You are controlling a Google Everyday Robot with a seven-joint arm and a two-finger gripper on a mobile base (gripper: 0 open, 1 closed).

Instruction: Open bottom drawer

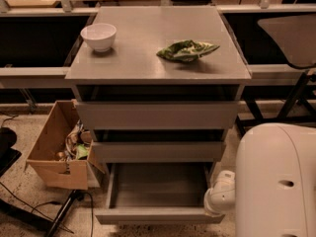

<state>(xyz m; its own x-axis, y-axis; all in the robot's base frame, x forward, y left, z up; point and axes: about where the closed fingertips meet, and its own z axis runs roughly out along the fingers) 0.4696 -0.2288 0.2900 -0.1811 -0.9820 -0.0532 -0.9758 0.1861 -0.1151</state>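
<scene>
The bottom drawer of the desk stands pulled well out, with the two drawers above it set further in. The robot's hand is low at the desk's right, at the front right corner of that open drawer; whether it is wide or narrow I cannot tell. On the desk's top a white bowl stands back left and a green bag lies right of centre, and a cardboard box sits on the floor at the desk's left.
</scene>
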